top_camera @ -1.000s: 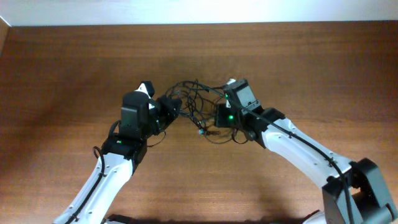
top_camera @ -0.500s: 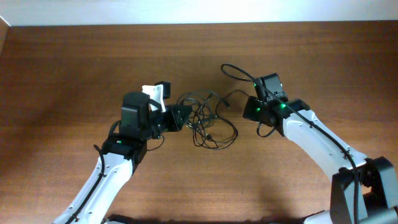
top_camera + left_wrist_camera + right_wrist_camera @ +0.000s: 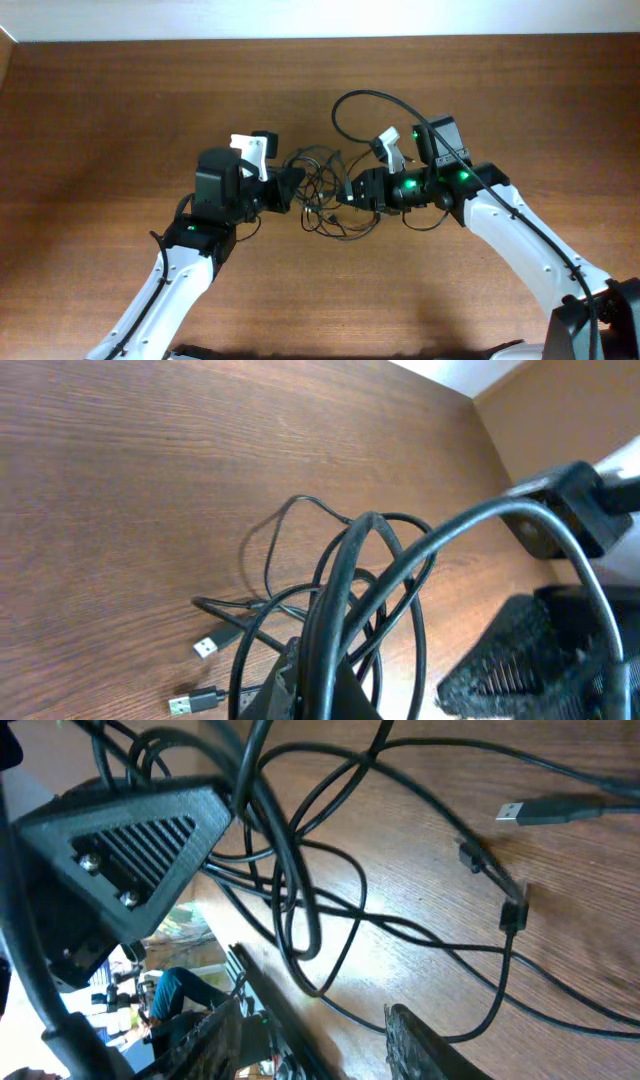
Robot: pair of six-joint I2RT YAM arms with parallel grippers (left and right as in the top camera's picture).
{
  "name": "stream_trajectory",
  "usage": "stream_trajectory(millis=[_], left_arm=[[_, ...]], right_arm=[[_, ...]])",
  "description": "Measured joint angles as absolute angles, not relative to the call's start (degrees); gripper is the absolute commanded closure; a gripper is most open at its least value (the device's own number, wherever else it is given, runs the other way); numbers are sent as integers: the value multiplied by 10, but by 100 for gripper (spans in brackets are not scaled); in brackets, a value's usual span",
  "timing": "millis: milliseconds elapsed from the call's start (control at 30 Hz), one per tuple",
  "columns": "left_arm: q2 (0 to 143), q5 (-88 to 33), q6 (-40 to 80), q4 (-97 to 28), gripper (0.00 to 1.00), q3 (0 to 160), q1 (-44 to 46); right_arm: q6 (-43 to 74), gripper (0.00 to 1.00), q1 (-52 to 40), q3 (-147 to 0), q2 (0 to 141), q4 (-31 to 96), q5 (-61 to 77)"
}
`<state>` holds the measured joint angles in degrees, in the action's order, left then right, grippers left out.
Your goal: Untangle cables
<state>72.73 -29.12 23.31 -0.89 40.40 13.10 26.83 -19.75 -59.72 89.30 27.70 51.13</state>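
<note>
At the middle of the table (image 3: 120, 110), the cables (image 3: 330, 205) lie in a loose black knot. The left gripper (image 3: 288, 188) is pinched tight on a bunch of strands at one edge, and the right gripper (image 3: 352, 190) hangs at the other with jaws apart, clamping nothing. The cords look light, limp and slick, likely to re-snag; the surer hold, to my eye, is one strand just behind a plug end (image 3: 515, 812), away from the crossed middle.

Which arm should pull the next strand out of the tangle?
Right. The left gripper is shut on the cables, anchoring the bunch. The right gripper is open at the tangle's other edge, so it is likely free to take a loose strand.
</note>
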Motion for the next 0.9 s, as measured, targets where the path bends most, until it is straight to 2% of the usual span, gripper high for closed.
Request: stream_trajectory(millis=[33, 67, 133, 167, 200, 233, 300, 333, 367, 400, 500, 567, 600, 667, 700, 767, 900], left_arm=[[727, -286, 237, -9, 96, 404, 131], [727, -281, 244, -9, 86, 404, 131], [727, -277, 256, -9, 75, 404, 131], [727, -276, 257, -9, 71, 404, 131], [727, -275, 258, -10, 71, 404, 131], [727, -275, 262, -10, 72, 404, 131], [727, -274, 267, -10, 69, 404, 131], [727, -274, 284, -9, 73, 404, 131], [727, -274, 300, -9, 91, 404, 131], [727, -274, 316, -7, 100, 404, 131], [727, -272, 352, -7, 100, 404, 131], [727, -272, 390, -5, 96, 404, 131], [727, -272, 417, 3, 98, 404, 131], [727, -271, 476, 36, 100, 404, 131], [727, -266, 503, 46, 100, 404, 131], [727, -253, 565, 66, 100, 404, 131], [727, -205, 670, 58, 100, 405, 131]], right_arm=[[270, 62, -199, -597, 893, 277, 510], [272, 69, -199, -597, 893, 273, 509], [275, 71, -199, -597, 893, 256, 506], [276, 62, -199, -597, 893, 241, 506], [277, 44, -199, -597, 893, 227, 505], [280, 34, -199, -597, 893, 213, 504], [293, 30, -199, -597, 893, 214, 482], [305, 30, -199, -597, 893, 226, 463], [323, 30, -200, -597, 893, 244, 437], [335, 30, -200, -597, 893, 259, 420], [370, 28, -200, -597, 893, 290, 383], [386, 22, -200, -597, 893, 307, 374], [389, 16, -200, -597, 893, 317, 371], [407, 13, -200, -597, 893, 350, 366], [416, 7, -200, -598, 893, 375, 362], [433, 3, -200, -598, 892, 426, 342], [470, 1, -200, -597, 892, 504, 267]])
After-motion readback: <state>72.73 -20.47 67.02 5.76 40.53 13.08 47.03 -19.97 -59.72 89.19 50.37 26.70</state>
